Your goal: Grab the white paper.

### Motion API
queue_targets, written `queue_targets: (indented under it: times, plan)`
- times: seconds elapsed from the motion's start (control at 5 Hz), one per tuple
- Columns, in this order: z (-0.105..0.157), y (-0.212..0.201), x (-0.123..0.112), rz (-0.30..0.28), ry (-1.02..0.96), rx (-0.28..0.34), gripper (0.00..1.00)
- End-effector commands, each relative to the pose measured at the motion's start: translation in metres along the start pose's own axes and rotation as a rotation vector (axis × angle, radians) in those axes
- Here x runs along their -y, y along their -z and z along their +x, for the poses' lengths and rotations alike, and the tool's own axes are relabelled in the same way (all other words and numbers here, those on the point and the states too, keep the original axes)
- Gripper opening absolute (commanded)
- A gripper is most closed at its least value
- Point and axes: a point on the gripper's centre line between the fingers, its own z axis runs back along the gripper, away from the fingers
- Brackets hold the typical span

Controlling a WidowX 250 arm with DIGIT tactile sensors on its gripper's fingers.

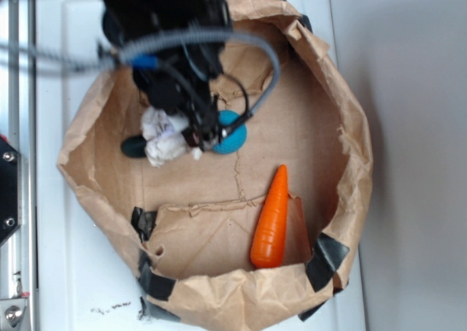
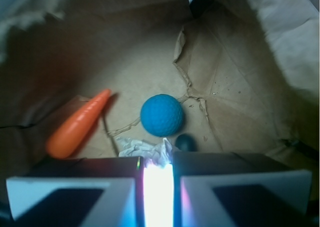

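The gripper [image 2: 158,187], jaws nearly together, pinches the white paper [image 1: 163,135] (light, soft, crushable) directly beneath it; gripping its bulky middle seems best, just beside the blue ball [image 2: 161,115].

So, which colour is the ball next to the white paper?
Blue; the ball shows best in the wrist view, just beyond the white paper.

— Where is the arm?

— It reaches in from the 11 o'clock corner of the exterior view, black, with grey cable looped over it, wrist pointing down.

— And the gripper [image 1: 191,135]?

— Its fingers [image 2: 70,194] are drawn nearly together in the wrist view, only a narrow bright slit between them, pinched on the white paper [image 1: 163,135].
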Motion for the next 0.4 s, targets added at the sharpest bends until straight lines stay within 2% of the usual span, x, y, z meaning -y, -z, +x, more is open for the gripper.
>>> queue_targets:
  times: [0.0, 0.2]
  plan:
    - [0.003, -0.0403, 0.0033, -0.02, -0.006, 0.115, 0.0]
    - [0.002, -0.0365, 0.0113, 0.048, 0.017, 0.143, 0.0]
